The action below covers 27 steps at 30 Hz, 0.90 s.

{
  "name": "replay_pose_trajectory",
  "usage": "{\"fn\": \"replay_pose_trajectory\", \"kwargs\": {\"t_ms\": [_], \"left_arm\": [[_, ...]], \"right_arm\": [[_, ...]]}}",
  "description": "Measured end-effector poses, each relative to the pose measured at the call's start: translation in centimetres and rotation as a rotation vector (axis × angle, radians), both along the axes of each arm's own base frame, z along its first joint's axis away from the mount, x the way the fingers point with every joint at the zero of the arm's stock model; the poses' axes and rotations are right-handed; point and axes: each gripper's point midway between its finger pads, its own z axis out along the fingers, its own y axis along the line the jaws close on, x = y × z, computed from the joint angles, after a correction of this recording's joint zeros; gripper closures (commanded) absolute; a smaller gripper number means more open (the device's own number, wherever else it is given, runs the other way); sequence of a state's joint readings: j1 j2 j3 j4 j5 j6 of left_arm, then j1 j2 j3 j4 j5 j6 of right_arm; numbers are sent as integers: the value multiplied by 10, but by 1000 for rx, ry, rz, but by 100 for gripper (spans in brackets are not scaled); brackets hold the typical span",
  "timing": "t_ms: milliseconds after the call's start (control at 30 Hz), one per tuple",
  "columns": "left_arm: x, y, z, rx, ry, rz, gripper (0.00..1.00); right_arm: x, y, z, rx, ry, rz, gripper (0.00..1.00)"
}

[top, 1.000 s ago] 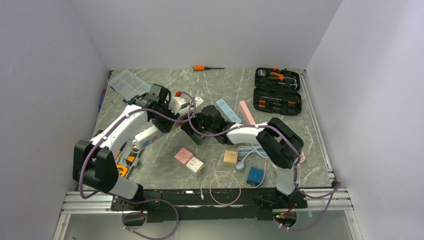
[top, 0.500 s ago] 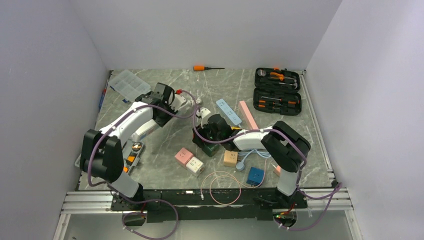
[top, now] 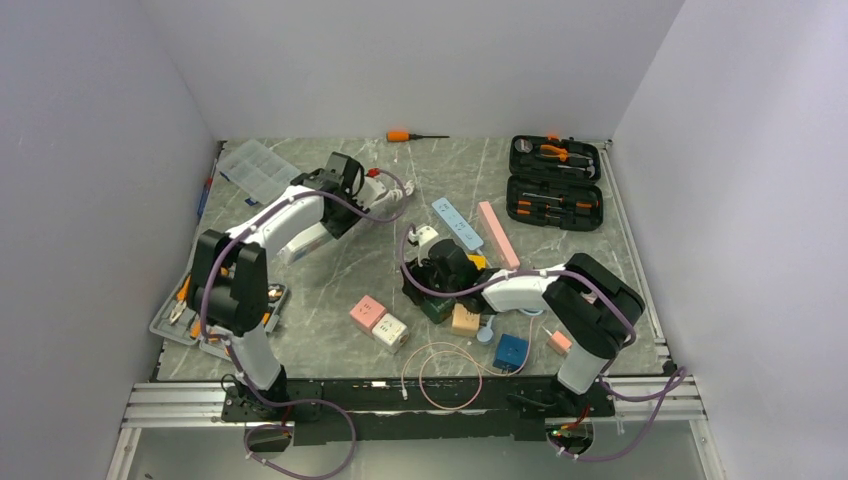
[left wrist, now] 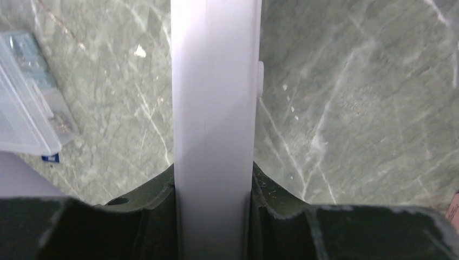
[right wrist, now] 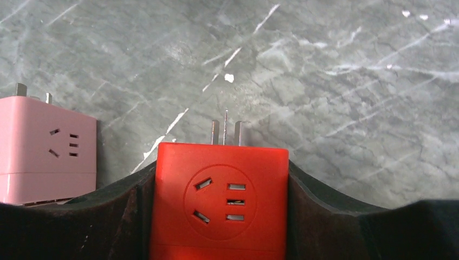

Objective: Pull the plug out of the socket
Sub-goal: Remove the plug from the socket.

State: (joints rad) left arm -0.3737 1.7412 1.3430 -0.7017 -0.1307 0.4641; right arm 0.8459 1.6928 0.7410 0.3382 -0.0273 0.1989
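My left gripper (top: pixel 368 192) is at the back left, shut on a white socket strip (top: pixel 388 188). In the left wrist view the strip (left wrist: pixel 215 97) runs straight out between the jaws of that gripper (left wrist: pixel 214 170), above the marble table. My right gripper (top: pixel 425 288) is near the table's middle and hides the plug in the top view. In the right wrist view that gripper (right wrist: pixel 219 169) is shut on a red cube plug (right wrist: pixel 219 200). Its metal prongs (right wrist: pixel 225 130) are bare and point away over the table. Plug and strip are well apart.
A pink cube (top: pixel 367 312), a white cube (top: pixel 390 330), a tan cube (top: pixel 462 318) and a blue cube (top: pixel 511 351) lie near the front. Blue (top: pixel 458 222) and pink (top: pixel 497 235) strips, a black tool case (top: pixel 555 180), a clear box (top: pixel 258 168) and a screwdriver (top: pixel 410 135) lie at the back.
The two grippers have pulled apart. The left one moved back with the white strip. The right one moved toward the front with the red plug, now free of the strip.
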Motion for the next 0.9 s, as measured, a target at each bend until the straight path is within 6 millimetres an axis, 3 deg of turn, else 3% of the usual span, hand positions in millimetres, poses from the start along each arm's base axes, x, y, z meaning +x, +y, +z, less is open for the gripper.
{"fn": "replay_pose_trajectory", "kwargs": {"t_ms": [267, 367, 567, 833, 867, 900], "left_arm": [[27, -30, -18, -44, 57, -67, 100], [39, -40, -22, -66, 59, -89, 91], [53, -51, -41, -76, 93, -115, 65], [31, -49, -64, -74, 194, -147, 47], [28, -49, -67, -72, 205, -151, 36], [25, -48, -69, -70, 216, -153, 4]], "right_arm": [[7, -13, -2, -9, 0, -74, 78], [14, -18, -2, -7, 3, -100, 64], [24, -28, -2, -22, 10, -142, 42], [26, -30, 0, -25, 11, -153, 14], [26, -30, 2, -23, 10, -154, 11], [26, -30, 5, -20, 7, -155, 9]]}}
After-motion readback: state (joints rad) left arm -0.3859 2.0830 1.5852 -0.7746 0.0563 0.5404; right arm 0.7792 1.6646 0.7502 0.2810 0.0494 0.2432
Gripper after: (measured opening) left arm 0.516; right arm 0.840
